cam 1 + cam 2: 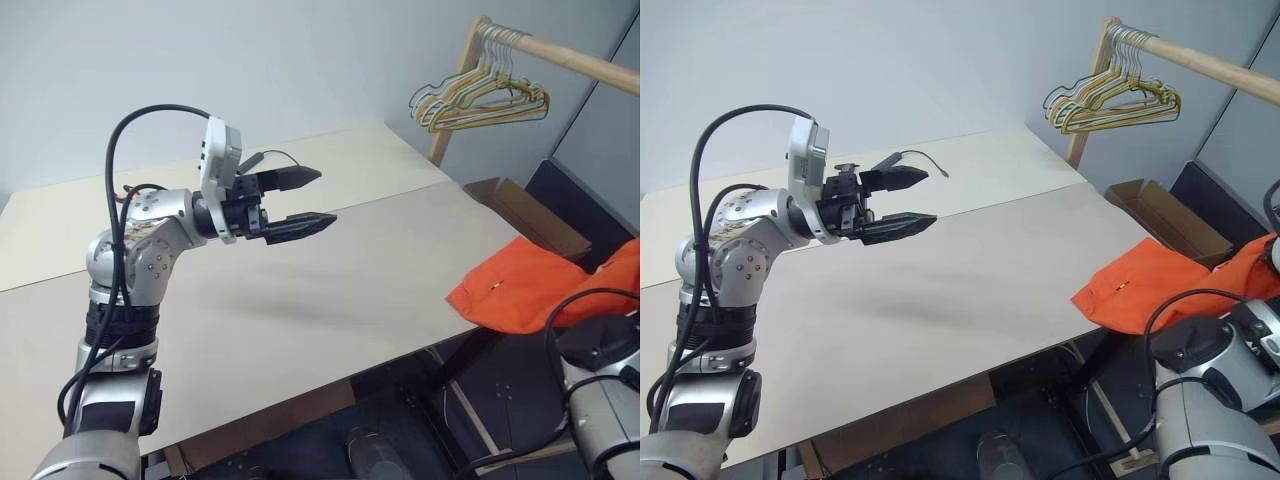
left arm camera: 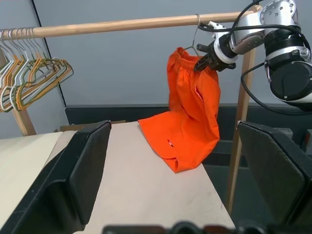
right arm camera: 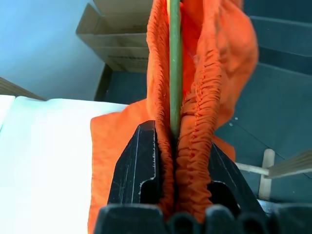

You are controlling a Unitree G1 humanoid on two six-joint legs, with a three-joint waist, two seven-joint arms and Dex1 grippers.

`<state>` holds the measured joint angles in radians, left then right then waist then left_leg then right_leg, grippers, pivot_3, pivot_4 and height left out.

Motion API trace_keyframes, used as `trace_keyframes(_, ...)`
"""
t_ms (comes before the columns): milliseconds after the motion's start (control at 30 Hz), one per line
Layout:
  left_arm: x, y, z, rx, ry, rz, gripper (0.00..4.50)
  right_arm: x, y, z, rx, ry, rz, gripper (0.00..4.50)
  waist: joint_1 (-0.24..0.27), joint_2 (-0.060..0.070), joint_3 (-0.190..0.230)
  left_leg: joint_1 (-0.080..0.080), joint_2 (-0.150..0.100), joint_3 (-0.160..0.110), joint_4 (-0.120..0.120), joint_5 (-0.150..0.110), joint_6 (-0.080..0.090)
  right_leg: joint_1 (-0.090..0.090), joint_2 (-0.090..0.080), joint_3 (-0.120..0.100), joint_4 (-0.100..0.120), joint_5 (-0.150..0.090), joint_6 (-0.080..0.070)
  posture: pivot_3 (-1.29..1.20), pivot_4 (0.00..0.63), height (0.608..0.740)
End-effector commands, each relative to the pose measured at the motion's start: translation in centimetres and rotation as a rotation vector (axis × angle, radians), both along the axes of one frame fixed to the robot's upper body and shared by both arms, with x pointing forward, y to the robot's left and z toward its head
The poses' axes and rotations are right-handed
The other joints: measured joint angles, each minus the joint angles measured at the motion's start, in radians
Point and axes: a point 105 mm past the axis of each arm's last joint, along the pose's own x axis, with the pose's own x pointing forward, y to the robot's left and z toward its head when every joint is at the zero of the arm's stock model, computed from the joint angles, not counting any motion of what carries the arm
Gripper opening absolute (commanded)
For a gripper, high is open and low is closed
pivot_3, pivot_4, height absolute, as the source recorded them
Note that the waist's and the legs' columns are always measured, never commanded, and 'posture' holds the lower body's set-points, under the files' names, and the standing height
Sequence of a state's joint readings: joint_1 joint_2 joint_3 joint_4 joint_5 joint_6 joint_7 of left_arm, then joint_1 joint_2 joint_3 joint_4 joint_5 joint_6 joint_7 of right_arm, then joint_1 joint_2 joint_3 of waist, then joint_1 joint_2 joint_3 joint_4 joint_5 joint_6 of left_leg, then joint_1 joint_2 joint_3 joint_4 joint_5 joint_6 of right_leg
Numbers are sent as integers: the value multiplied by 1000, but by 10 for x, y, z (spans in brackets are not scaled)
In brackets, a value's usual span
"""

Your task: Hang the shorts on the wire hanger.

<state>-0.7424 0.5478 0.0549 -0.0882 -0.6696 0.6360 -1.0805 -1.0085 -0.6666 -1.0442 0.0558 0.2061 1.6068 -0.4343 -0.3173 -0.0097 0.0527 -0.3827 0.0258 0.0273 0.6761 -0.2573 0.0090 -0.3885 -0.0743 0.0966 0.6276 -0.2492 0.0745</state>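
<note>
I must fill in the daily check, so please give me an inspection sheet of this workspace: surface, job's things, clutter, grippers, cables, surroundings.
Surface: pale table, bare except for one end of the shorts and a dark device with a thin cable at the back.
Job's things: orange shorts hang from the right gripper, lower end lying on the table's edge; a thin wire hanger runs through the gathered waistband, its hook at the wooden rail.
Clutter: dark device with a thin cable at the back of the table.
Grippers: left gripper open and empty above the table; right gripper shut on the waistband and wire.
Cables: black cable loops over the left arm.
Surroundings: bunch of hangers on the rail; open cardboard box beside the table.
</note>
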Motion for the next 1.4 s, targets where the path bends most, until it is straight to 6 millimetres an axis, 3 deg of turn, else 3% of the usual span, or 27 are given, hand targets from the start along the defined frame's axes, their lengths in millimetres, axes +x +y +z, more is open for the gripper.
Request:
trace_keyframes(33, -4, 0, 6, -3, -25, -11, 4500, -4, -7, 10, -62, 2, 60, 1037, 0, 0, 0, 0, 0, 0, 0, 0, 0, 0, 0, 0, 0, 0, 0, -294, 23, 740)
trace_keyframes(167, -3, 0, 6, 4, -17, -16, 4500, -4, -3, 18, -203, 64, 279, 1037, -5, -1, 0, 0, 0, 3, -1, 0, 0, 0, 0, 0, -1, -2, 3, -314, 32, 740)
trace_keyframes(467, -1, -6, 6, 15, -8, -52, 4500, -10, -2, 10, -162, 192, 529, 1037, -42, -2, 2, 3, 0, 7, -1, 0, 0, 2, 1, 2, -2, -5, 8, -352, 41, 740)
trace_keyframes(600, 0, -8, 6, 20, -9, -63, 4500, -5, -8, 10, -197, 192, 545, 1927, -59, -3, 2, 3, 1, 6, -1, 0, 0, 2, 1, 2, -2, -5, 8, -353, 37, 740)
trace_keyframes(867, 0, -6, 9, 23, -15, -61, 4500, -3, -14, 19, -280, 196, 554, 4483, -60, -3, 2, 3, 0, 6, -2, 0, 0, 2, 1, 3, -2, -5, 9, -345, 36, 740)
trace_keyframes(1200, 0, -5, 9, 21, -12, -55, 4500, -11, -8, 44, -499, 169, 492, 4483, -56, -3, 2, 3, 1, 3, -2, 0, 0, 2, 1, 3, -1, -5, 9, -344, 39, 740)
trace_keyframes(1400, 1, -3, 10, 10, -17, -33, 4500, -24, 14, 88, -782, 22, 420, 4483, -52, -3, 2, 2, 1, 2, -1, 0, 0, 1, 1, 3, -1, -5, 10, -338, 34, 740)
